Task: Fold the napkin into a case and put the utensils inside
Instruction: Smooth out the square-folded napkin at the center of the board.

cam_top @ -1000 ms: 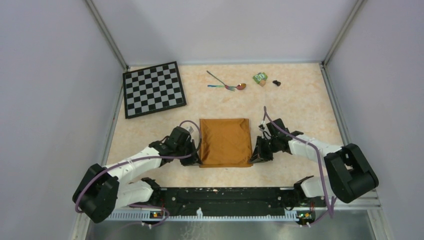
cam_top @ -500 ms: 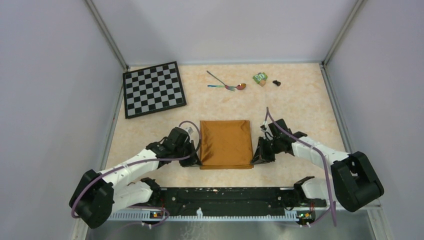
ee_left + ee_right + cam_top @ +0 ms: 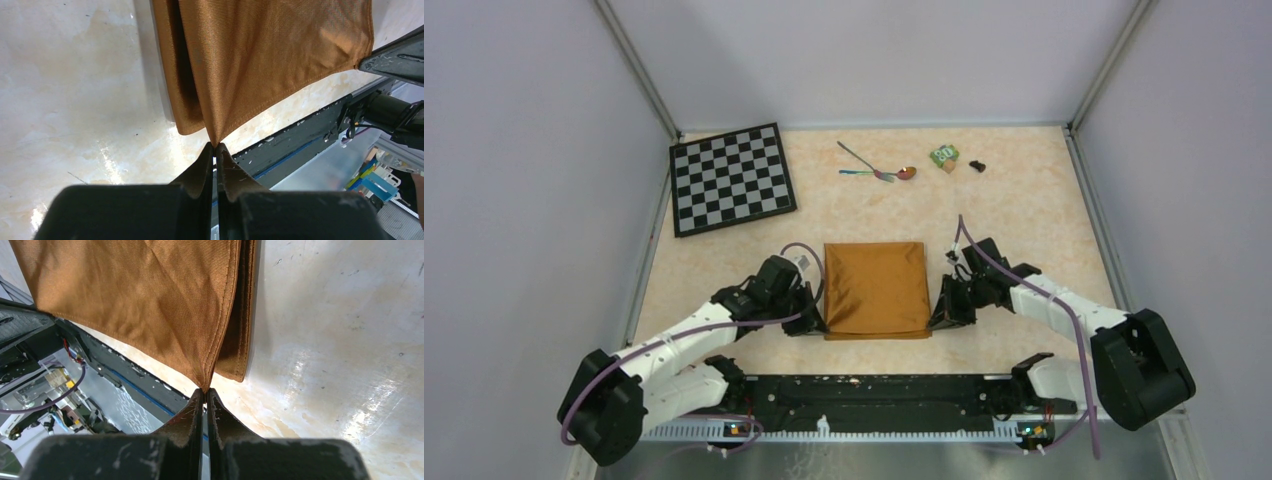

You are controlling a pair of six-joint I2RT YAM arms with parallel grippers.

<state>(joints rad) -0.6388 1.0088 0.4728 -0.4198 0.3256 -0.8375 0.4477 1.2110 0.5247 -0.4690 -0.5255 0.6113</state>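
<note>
The orange-brown napkin [image 3: 876,287] lies folded in the middle of the table. My left gripper [image 3: 814,322] is shut on its near left corner; the left wrist view shows the top layer [image 3: 260,55] lifted off the lower layer and pinched at my tips [image 3: 215,146]. My right gripper [image 3: 940,318] is shut on the near right corner, with the cloth [image 3: 145,300] pinched at its tips [image 3: 204,390]. The two utensils [image 3: 876,170], with purple-blue handles, lie crossed at the far middle, the spoon's coppery bowl [image 3: 907,172] to the right. No narrow case shape shows.
A black-and-white chessboard [image 3: 730,177] lies at the far left. A small green block [image 3: 944,156] and a small dark object [image 3: 977,166] sit at the far right beside the utensils. The black base rail [image 3: 874,392] runs along the near edge.
Both arms have shifted slightly towards the near edge while holding the napkin's near corners. The napkin's near edge has come a little nearer.
</note>
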